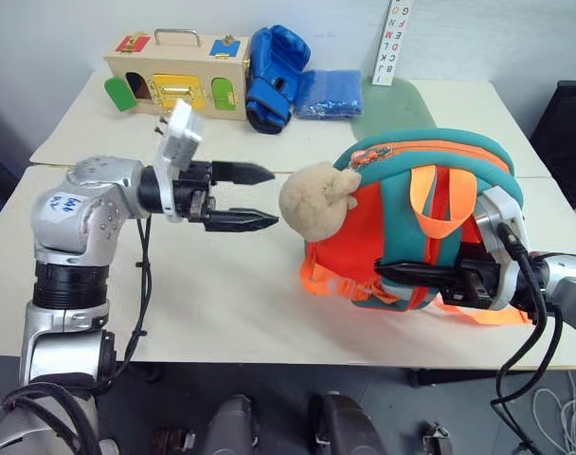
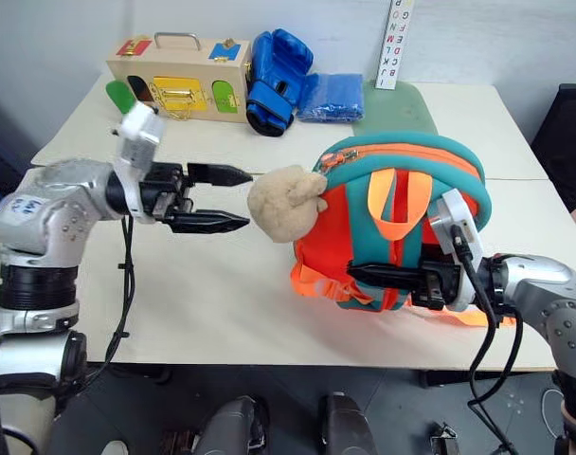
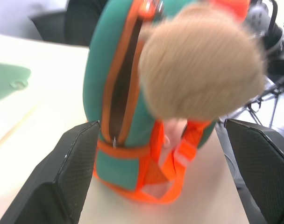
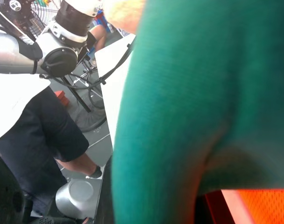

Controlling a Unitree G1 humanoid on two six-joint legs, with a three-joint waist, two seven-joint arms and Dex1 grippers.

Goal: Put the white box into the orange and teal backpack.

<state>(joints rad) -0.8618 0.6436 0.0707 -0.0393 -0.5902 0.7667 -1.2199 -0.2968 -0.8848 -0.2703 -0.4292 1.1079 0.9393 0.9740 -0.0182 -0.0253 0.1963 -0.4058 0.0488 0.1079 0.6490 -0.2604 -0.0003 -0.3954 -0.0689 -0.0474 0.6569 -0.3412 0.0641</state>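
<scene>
Backpack (image 1: 430, 223): soft, floppy; right gripper (image 1: 402, 275) clenched on strap, best hold. Left gripper (image 1: 260, 197) released, empty.

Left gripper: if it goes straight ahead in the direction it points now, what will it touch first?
Probably the beige plush ball on the orange and teal backpack; the open left gripper points straight at it.

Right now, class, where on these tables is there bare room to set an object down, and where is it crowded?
Bare patches: the near table in front of the left end effector and left of the orange and teal backpack. Crowded: the far edge, where the wooden box, blue boxing glove and blue cloth line up.
</scene>
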